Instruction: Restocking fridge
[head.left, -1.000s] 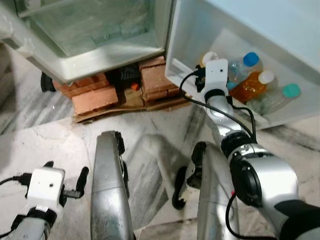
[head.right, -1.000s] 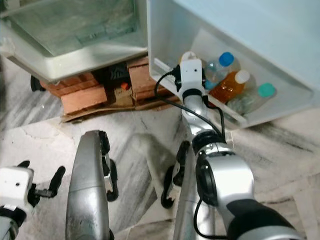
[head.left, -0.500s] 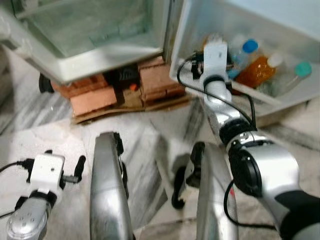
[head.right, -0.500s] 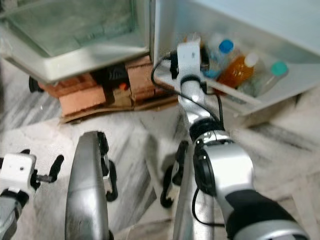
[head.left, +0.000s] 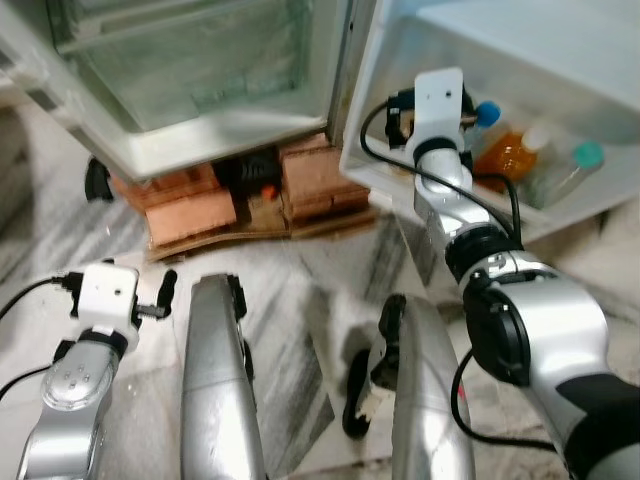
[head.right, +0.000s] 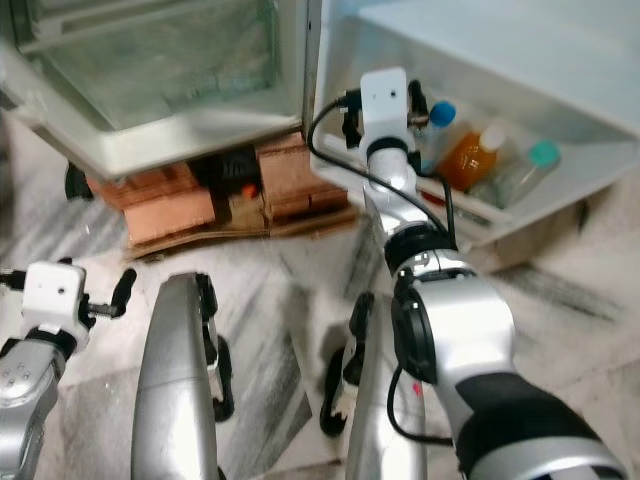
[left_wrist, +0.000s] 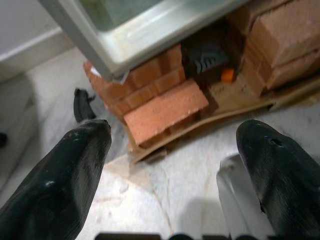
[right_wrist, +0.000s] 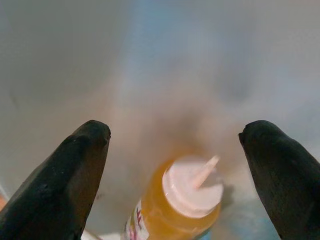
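- I am looking down at the open fridge (head.left: 200, 90), which is sitting at 12 o'clock on stacked bricks (head.left: 190, 215) and flattened cardboard (head.left: 270, 225) over a marble floor (head.left: 300, 290).
- The fridge door (head.left: 560, 60) is swinging out toward 1 to 2 o'clock, and its bottom shelf (head.left: 575, 205) is holding several bottles.
- I am reaching my right gripper (right_wrist: 175, 150) up to 1 o'clock, into that door shelf; its white wrist block is blocking part of the row in the head views.
- Right fingers (right_wrist: 70, 185) are standing spread wide apart, gripping nothing. Between them, in the wrist view, a yellow bottle (right_wrist: 175, 205) with a white cap is standing against the white door wall; the picture is too blurred for me to tell contact.
- Bottle row on the shelf, running from my wrist toward 2 o'clock: a blue-capped bottle (head.left: 487, 112), an orange bottle (head.left: 510, 155) with a white cap, then a clear bottle (head.left: 570, 170) with a teal cap.
- My left gripper (left_wrist: 170, 165) is hanging low at 8 o'clock over the floor, well apart from the fridge.
- Left fingers (left_wrist: 60, 180) are spread and empty; the wrist view is looking past them at the bricks and a black fridge foot (left_wrist: 82, 102).
- My two silver legs (head.left: 215, 390) are showing at 6 o'clock.
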